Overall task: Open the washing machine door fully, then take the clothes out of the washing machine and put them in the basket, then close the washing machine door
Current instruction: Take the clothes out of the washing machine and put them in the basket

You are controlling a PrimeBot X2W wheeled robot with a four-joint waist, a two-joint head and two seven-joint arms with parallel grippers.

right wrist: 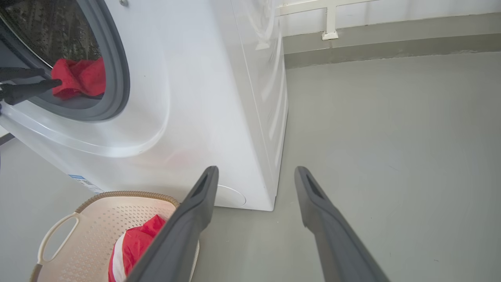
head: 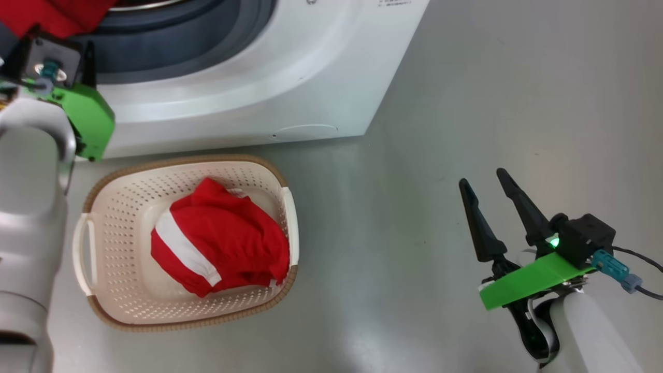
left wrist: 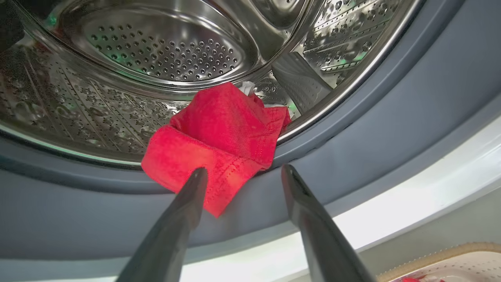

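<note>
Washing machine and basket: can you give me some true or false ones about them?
1. A red garment lies in the basket. True.
2. The drum is empty. False: a red cloth hangs from the washing machine's drum over the grey gasket.
3. The left jaws are shut on cloth. False: they stand open by the red cloth.
4. The right jaws stand open above the floor, holding nothing. True.

Red white-striped clothes (head: pixel 220 243), cream perforated basket (head: pixel 119 207)
</note>
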